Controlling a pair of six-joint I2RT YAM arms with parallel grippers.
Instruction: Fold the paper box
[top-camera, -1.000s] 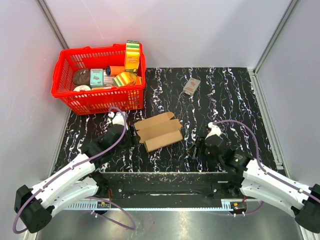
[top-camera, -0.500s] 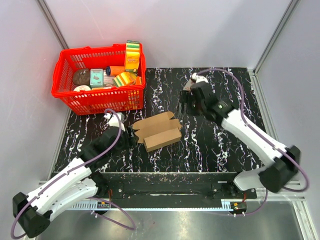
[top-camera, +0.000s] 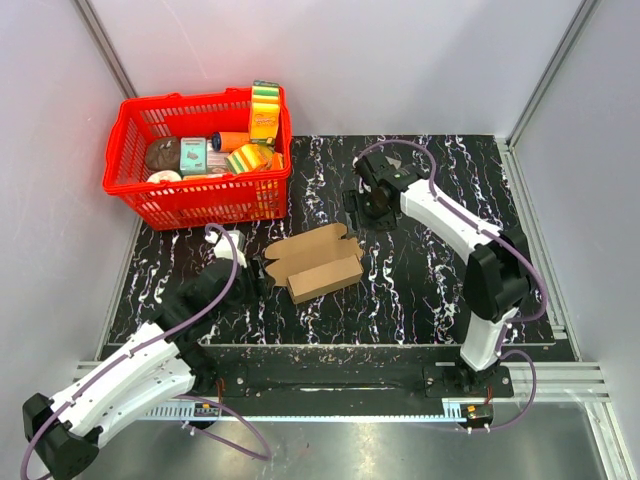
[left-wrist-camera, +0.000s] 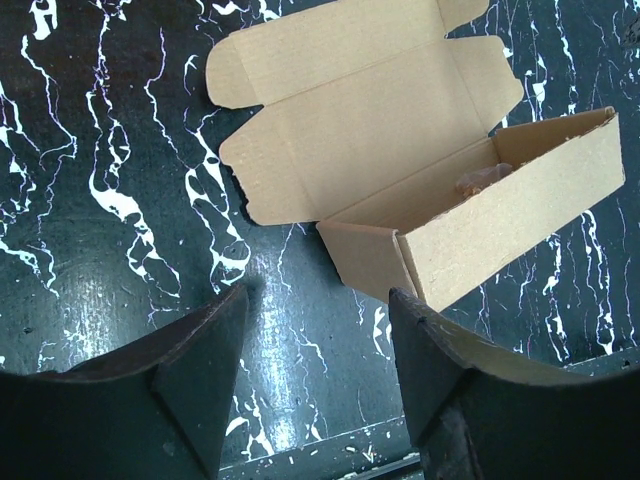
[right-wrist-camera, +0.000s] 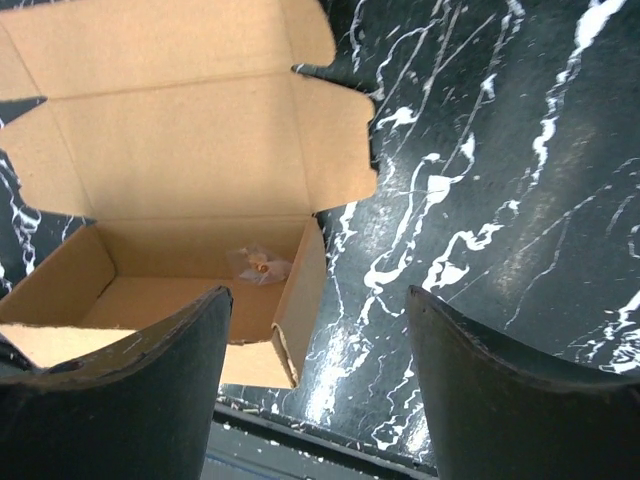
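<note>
- The paper box (top-camera: 315, 262) sits in the middle of the black table (top-camera: 440, 270).
- Its walls stand up, but the lid lies open and flat.
- The lid is not yet shut.
- The left gripper (left-wrist-camera: 318, 310) and the right gripper (right-wrist-camera: 318, 300) are spread wide and hold nothing.

The right gripper (top-camera: 362, 208) left the near half of the table (top-camera: 440, 300) and swung to the far side, beyond the paper box (top-camera: 315, 262) and hiding the small packet there — its jaws opened wider
</note>
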